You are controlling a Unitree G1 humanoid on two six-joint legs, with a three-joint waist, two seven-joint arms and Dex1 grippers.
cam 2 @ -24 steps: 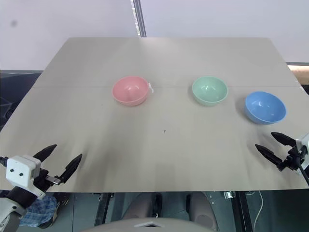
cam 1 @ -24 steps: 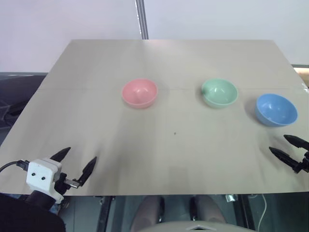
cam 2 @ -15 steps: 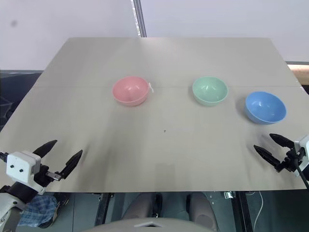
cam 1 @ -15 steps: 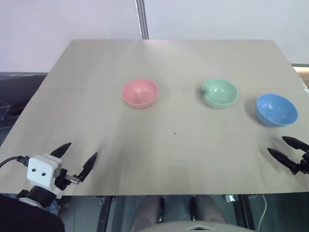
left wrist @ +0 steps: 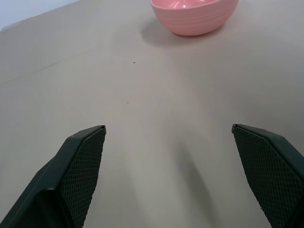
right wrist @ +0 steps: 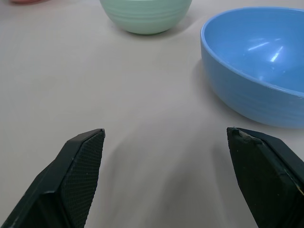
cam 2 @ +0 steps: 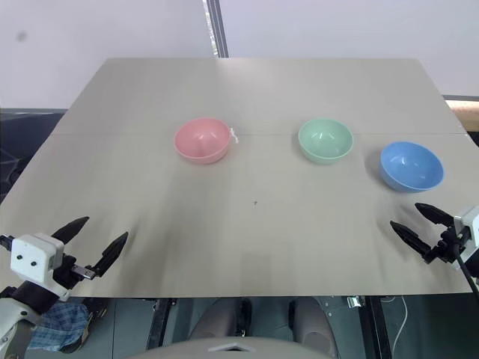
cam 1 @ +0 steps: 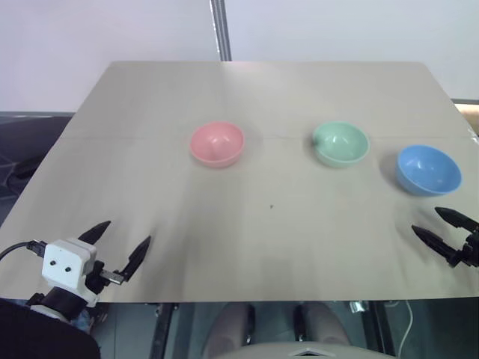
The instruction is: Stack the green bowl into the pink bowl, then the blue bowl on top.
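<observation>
1. Worktop: flat, rectangular, pale beige surface; carries three bowls in a loose row across its middle, all upright and well apart from one another.
2. Pink bowl: small, round, salmon pink, glossy; leftmost of the row, empty. A tiny pale speck at its right rim in the right eye view, too small to identify.
3. Green bowl: small, round, pale mint green, glossy; middle of the row, level with the pink bowl, empty.
4. Blue bowl: small, round, sky blue, glossy; rightmost, set slightly nearer the front edge than the other two, empty.
5. Left end effector: two black fingers spread wide apart, nothing between them; hovering over the near left corner of the worktop, pointed toward the pink bowl, well short of it.
6. Right end effector: two black fingers spread wide apart, nothing between them; near the right front edge of the worktop, just in front of the blue bowl, apparently not touching it.
7. Grey upright pole: behind the far edge of the worktop, against a pale wall.
</observation>
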